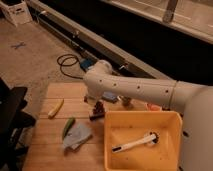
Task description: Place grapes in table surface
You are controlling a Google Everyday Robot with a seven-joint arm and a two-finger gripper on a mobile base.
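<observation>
Reaching across from the right, the big white robot arm (145, 90) bends down over the table surface (50, 145), which is made of wide light-brown wooden planks. The gripper (96, 111) hangs at the end of the arm, above the middle of the table and just left of the yellow bin (141, 141). The grapes (99, 107), a small dark reddish bunch, are right at the gripper. I cannot tell if the jaws are apart or pressed on the bunch, and I cannot tell if the grapes touch the table. A green pepper (68, 126) lies to the left of the gripper, and a grey-blue cloth (77, 136) lies just beside the pepper. A yellow banana (55, 108) lies near the left edge of the table. Inside the yellow bin lies a white brush (135, 143) with a long handle. On the floor behind the table there is a black cable (67, 64) in a loop.
</observation>
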